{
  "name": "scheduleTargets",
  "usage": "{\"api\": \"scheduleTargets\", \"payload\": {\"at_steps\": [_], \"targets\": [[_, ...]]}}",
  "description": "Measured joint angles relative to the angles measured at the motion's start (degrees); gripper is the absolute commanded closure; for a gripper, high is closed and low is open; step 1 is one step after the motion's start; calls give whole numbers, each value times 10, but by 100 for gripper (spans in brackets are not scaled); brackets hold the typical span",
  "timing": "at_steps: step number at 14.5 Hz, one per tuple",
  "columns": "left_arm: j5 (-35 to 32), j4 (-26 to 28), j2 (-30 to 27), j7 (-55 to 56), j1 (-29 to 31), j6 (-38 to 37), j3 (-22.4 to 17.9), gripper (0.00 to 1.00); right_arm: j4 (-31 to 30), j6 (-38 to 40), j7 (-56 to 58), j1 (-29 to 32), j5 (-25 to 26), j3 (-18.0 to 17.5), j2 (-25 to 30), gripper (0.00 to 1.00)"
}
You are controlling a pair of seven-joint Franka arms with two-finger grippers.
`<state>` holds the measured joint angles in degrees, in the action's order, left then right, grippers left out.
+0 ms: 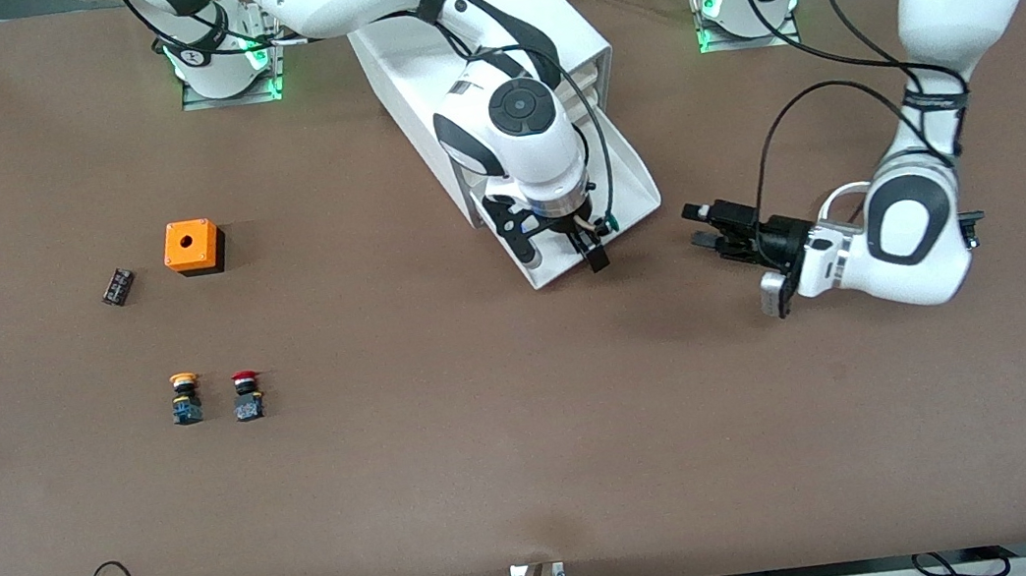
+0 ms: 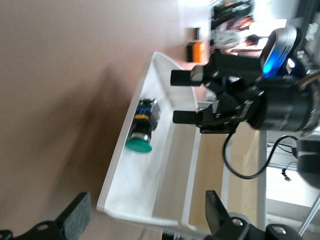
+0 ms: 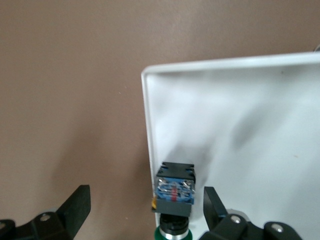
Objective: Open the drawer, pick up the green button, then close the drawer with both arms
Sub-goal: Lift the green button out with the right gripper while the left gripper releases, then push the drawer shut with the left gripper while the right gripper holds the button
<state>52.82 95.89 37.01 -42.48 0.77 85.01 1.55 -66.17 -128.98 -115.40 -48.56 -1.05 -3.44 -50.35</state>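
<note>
Spread wide, the right gripper (image 1: 594,240) fingers (image 3: 76,207) hang over the open drawer (image 2: 150,200), straddling the green-capped button (image 2: 142,131) lying on its side against the drawer's wall. The left gripper (image 1: 701,226) moves beside the drawer, also open. My worry: the rounded cap and smooth glossy plastic tray could let the button slip or roll if pinched off-centre.

**Pulled-out drawer, button inside**

We see the small green-capped push button (image 2: 143,125) lying in the pulled-out lowest cream-white drawer (image 1: 627,176) of the white boxy cabinet (image 1: 481,44). The right gripper (image 1: 588,240) hangs over it, the left gripper (image 1: 701,225) beside the drawer.
</note>
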Motion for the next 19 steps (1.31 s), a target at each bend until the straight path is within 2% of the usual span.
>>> {"api": "scheduleTargets", "payload": {"at_steps": [4,5,7,8,10,11,12,14,17,19], "targets": [[-90,-90,-14,170,2,-29,1,0,-1,0,-12,-17,13,0,-8,3],[-104,-95,-19,197,0,-30,2,0,-1,0,-13,-18,14,0,-10,5],[-150,-105,-34,273,-8,-30,11,0,-2,0,-13,-18,18,1,-14,17],[-175,-112,-43,314,-17,-30,12,0,-2,0,-13,-18,24,1,-15,27],[-232,-129,-60,394,-41,-30,14,0,-5,0,-13,-18,31,2,-16,53],[-264,-137,-68,435,-58,-30,15,0,-6,0,-13,-19,36,2,-16,69],[-300,-143,-73,476,-75,-30,15,0,-6,0,-13,-19,37,2,-17,78],[-378,-163,-74,541,-111,-30,15,0,-5,1,-13,-19,38,3,-16,87],[-397,-171,-64,549,-114,-26,5,0,-3,4,-11,-19,38,5,-12,100],[-407,-181,-48,549,-109,-20,-1,0,7,33,3,-18,39,7,-9,100]]}}
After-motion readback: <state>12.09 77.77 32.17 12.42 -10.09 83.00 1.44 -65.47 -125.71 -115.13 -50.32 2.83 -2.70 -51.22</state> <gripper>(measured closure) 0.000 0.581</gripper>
